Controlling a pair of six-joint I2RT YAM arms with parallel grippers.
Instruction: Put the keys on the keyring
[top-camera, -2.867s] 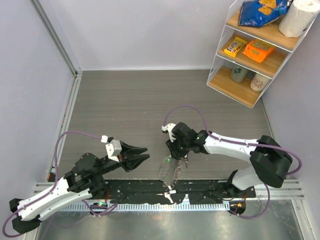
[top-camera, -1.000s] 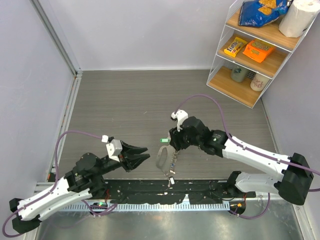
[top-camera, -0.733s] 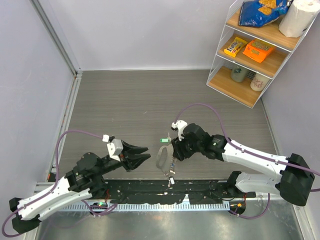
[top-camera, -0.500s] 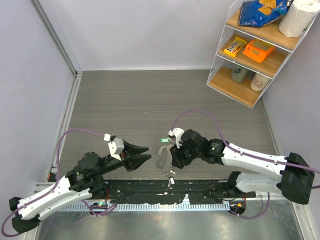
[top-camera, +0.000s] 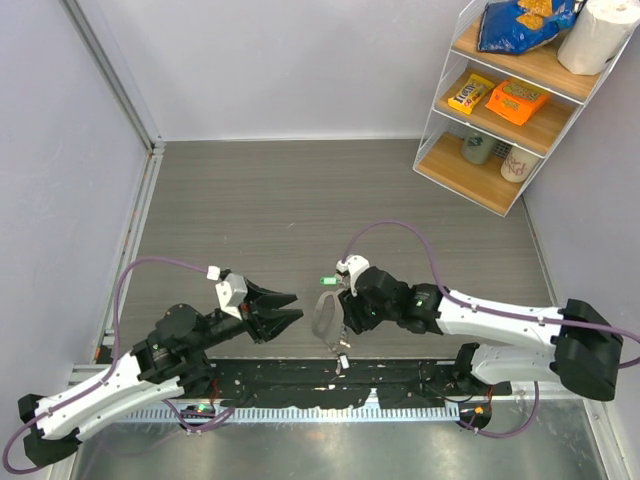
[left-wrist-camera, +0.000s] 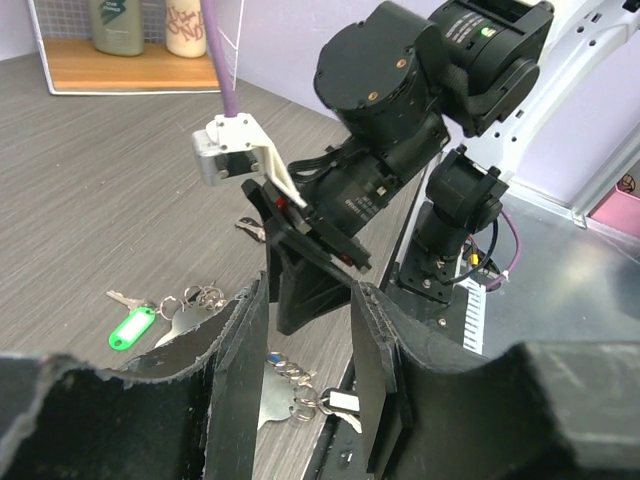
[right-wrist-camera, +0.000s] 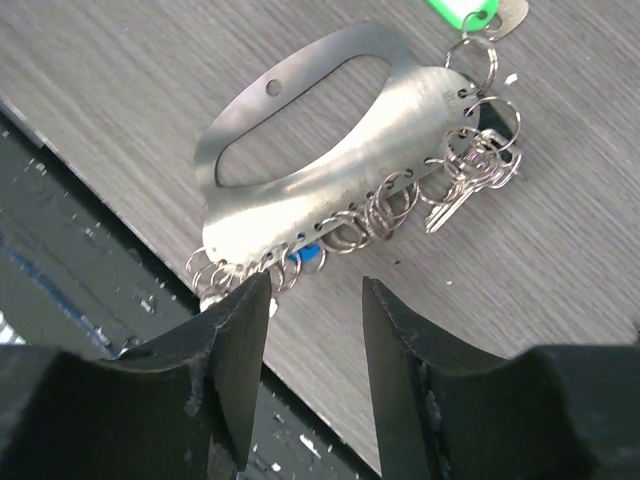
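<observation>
Locate the grey wood-grain table (top-camera: 280, 200) across the middle of the top view, with a wire-and-wood shelf unit (top-camera: 470, 172) in the upper right corner. Find the right arm (top-camera: 490, 315) entering from the lower right and stretched leftward to lower centre. Find the left arm (top-camera: 100, 385) entering from the lower left and aimed rightward. Read the left gripper (top-camera: 297, 307) as parted and empty, tips pointing at the keyring (top-camera: 322, 314), just left of it and apart from it. In the right wrist view, read the right gripper (right-wrist-camera: 312, 292) at bottom centre as likewise parted, nothing between the fingers, both clear of the metal. From that view, place the keyring flat on the table just above the fingertips in frame, near the table's dark front edge. Note the oval slot toward the upper left and a row of small split rings (right-wrist-camera: 380, 205) along the lower right edge. Locate the keys (right-wrist-camera: 447, 208) at right centre of that view, silver, lying among clustered rings beside the plate. Locate the green-headed key (right-wrist-camera: 465, 15) at the top right edge, next to the plate's upper end. Locate the blue tag (right-wrist-camera: 308, 255) among the rings, directly above the gap between the fingers.
</observation>
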